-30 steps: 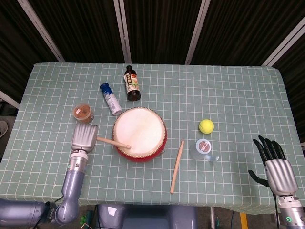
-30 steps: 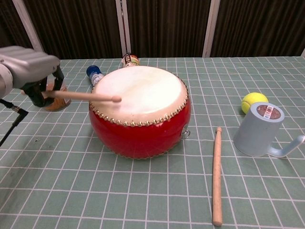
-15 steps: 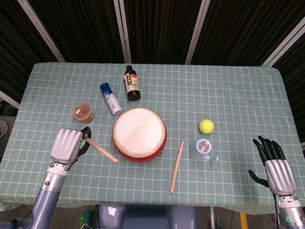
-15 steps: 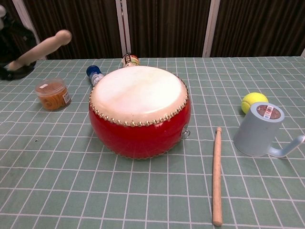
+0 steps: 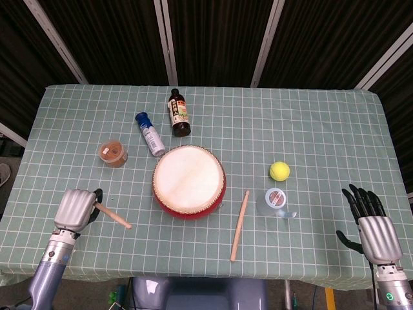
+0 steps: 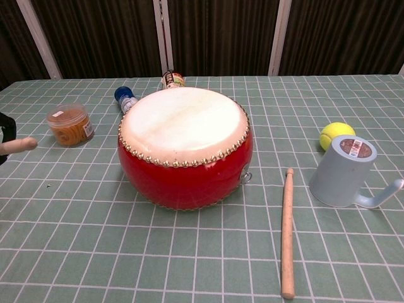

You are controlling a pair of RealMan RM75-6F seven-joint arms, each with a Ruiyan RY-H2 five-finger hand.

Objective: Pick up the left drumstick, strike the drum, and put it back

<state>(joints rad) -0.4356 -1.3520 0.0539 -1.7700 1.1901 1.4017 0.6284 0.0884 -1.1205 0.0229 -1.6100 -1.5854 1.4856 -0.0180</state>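
Wooden left drumstick (image 5: 112, 217), gripped in the closed left hand (image 5: 74, 209), has swung off the drum (image 5: 188, 181) toward the table. Strike looks done; putting it back remains. Right hand (image 5: 373, 231) rests open, empty.

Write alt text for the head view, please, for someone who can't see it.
From above, the robot's left hand holds a drumstick left of a red drum on a green checked table. A second drumstick lies right of the drum; the right hand rests open.
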